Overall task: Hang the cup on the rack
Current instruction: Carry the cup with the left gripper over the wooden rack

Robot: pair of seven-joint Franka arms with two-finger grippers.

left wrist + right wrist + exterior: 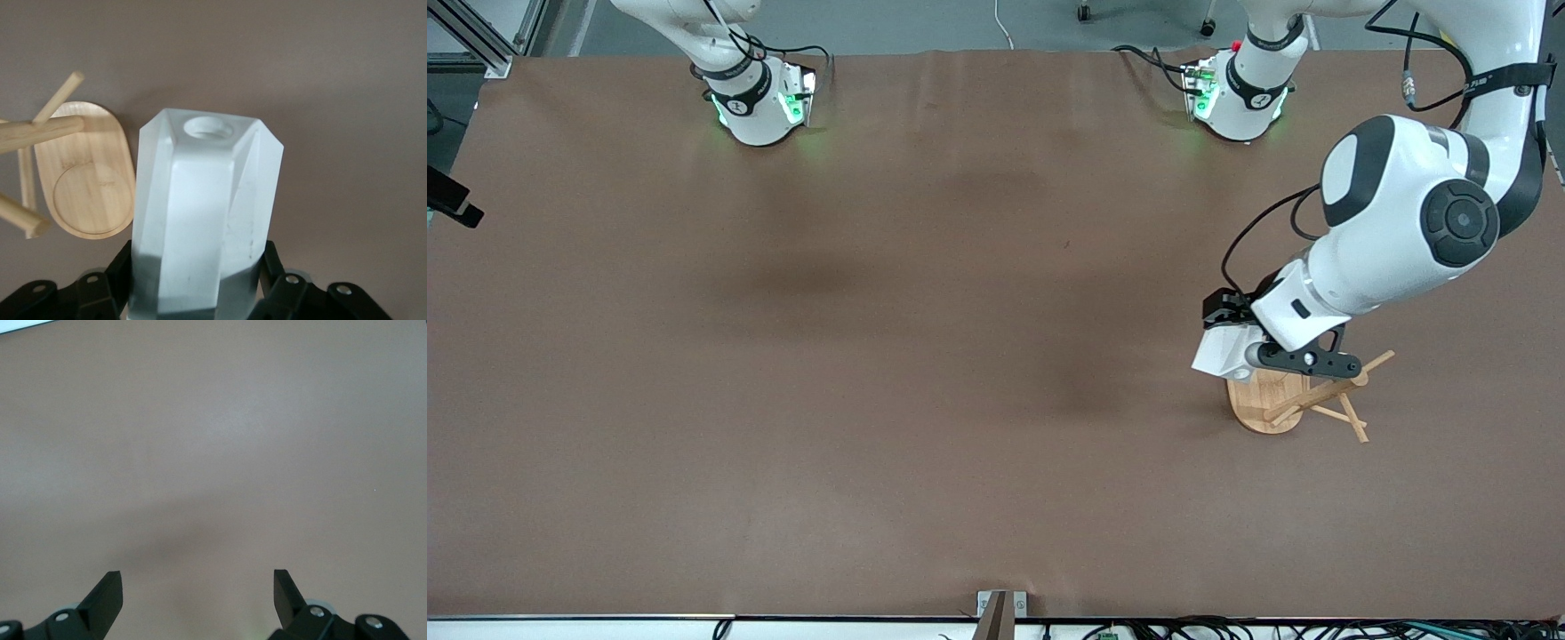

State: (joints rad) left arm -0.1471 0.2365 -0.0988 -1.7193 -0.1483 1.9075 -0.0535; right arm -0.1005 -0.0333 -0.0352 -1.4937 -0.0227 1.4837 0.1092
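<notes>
My left gripper (1227,331) is shut on the cup (1221,352), a white faceted cup. It holds the cup in the air over the edge of the rack's oval base (1258,406). In the left wrist view the cup (207,200) fills the middle between the black fingers (112,273), with a round hole (212,127) at the end away from the gripper (200,283). The bamboo rack (87,180) lies beside the cup, its post and thin pegs (59,99) apart from it. The pegs (1327,391) are bare. My right gripper (198,587) is open and empty over bare table.
The brown table (925,356) spreads wide around the rack. The two arm bases (760,102) stand along its edge farthest from the front camera. A small metal bracket (1000,609) sits at the edge nearest it.
</notes>
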